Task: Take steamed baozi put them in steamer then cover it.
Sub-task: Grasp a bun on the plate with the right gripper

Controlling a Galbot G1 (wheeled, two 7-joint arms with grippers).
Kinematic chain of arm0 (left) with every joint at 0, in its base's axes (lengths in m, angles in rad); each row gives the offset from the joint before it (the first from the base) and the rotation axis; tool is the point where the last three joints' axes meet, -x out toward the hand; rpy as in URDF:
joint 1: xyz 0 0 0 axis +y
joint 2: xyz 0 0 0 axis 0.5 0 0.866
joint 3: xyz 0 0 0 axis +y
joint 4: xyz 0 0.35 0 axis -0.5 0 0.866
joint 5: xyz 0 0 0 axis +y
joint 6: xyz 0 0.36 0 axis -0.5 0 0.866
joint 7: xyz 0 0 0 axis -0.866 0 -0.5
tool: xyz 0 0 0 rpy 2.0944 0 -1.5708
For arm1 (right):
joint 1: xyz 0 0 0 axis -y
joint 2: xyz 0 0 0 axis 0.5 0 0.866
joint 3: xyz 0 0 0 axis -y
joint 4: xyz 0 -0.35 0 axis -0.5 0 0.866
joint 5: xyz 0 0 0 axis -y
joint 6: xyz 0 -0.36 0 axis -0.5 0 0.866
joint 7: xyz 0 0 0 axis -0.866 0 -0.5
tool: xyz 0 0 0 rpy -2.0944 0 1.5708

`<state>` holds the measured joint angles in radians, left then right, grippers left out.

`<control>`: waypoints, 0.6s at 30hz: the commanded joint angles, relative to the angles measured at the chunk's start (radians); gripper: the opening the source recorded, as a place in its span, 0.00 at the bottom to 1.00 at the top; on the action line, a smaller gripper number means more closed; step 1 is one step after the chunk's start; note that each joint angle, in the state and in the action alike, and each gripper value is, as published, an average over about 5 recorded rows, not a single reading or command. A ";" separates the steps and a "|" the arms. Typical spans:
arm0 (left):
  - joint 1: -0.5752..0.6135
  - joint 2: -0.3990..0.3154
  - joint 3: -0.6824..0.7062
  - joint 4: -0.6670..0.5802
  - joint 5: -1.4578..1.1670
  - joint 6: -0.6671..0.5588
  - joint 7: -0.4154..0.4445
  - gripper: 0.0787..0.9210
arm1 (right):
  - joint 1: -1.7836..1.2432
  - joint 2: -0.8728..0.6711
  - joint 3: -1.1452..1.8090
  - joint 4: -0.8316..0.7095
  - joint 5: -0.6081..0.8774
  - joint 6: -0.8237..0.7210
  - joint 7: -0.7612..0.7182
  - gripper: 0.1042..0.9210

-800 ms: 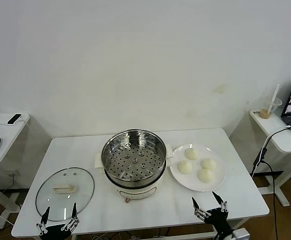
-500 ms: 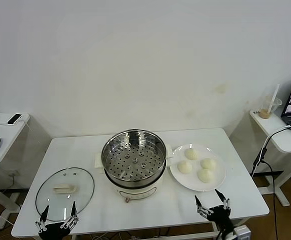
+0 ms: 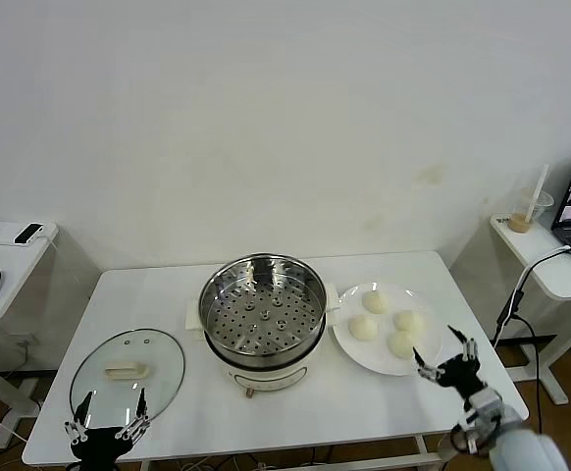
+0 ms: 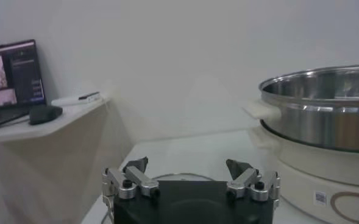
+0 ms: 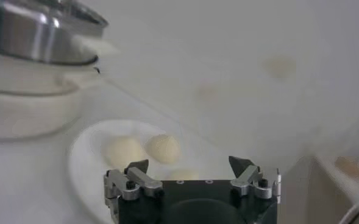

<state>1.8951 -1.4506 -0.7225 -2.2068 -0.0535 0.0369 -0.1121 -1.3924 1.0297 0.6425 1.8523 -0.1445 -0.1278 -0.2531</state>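
Four smooth cream baozi sat plated; right gripper gaped wide, empty (left gripper too, half cut off).

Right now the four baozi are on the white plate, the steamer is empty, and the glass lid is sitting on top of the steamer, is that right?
Not quite. The glass lid is not on the steamer; it lies flat on the table to the steamer's left, as the head view shows. The rest holds: the four baozi sit on the white plate, and the steamer's perforated tray is empty.
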 commanded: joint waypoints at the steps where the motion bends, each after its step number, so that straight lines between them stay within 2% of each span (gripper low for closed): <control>1: -0.008 -0.001 -0.014 -0.002 0.038 0.012 0.026 0.88 | 0.380 -0.199 -0.135 -0.218 -0.242 -0.023 -0.185 0.88; 9: -0.006 -0.006 -0.023 -0.001 0.042 0.012 0.022 0.88 | 0.782 -0.269 -0.459 -0.474 -0.368 0.047 -0.399 0.88; 18: -0.018 0.001 -0.027 0.000 0.046 0.014 0.021 0.88 | 1.090 -0.265 -0.814 -0.631 -0.321 0.102 -0.666 0.88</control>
<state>1.8773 -1.4490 -0.7481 -2.2072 -0.0154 0.0485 -0.0966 -0.6578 0.8121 0.1468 1.4079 -0.4221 -0.0629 -0.6809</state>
